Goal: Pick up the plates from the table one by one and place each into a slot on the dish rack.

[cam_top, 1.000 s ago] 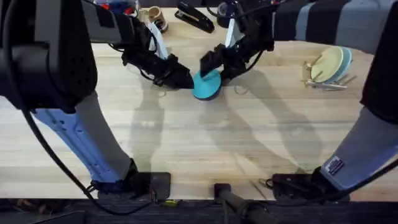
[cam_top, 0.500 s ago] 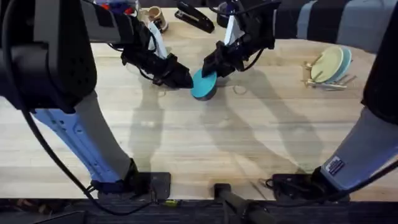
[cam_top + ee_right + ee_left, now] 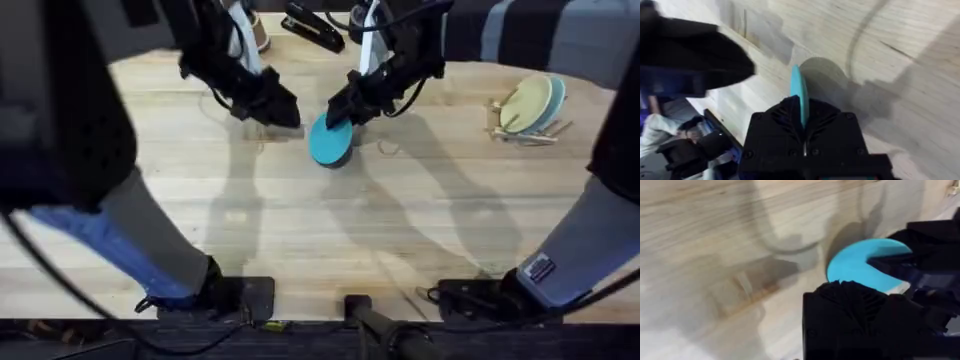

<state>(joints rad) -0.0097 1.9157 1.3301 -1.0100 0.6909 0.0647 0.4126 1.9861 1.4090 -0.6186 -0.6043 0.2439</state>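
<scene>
Turquoise plate (image 3: 329,141) held on edge, well left of the rack (image 3: 522,124), its rim pinched in the closed right gripper (image 3: 340,112). Left gripper (image 3: 283,112) beside it, shut. Plate likely light, stiff, slippery; rim grip suits.

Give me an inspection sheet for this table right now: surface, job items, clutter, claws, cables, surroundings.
Surface: pale plank table, bare in the middle.
Job items: turquoise plate held tilted on edge; dish rack at far right holds a yellow plate and a blue plate.
Clutter: stapler at the far edge.
Claws: right claw shut on the turquoise plate; left claw beside it, apart.
Cables: black cable by the left base.
Surroundings: dark area beyond the near table edge.
</scene>
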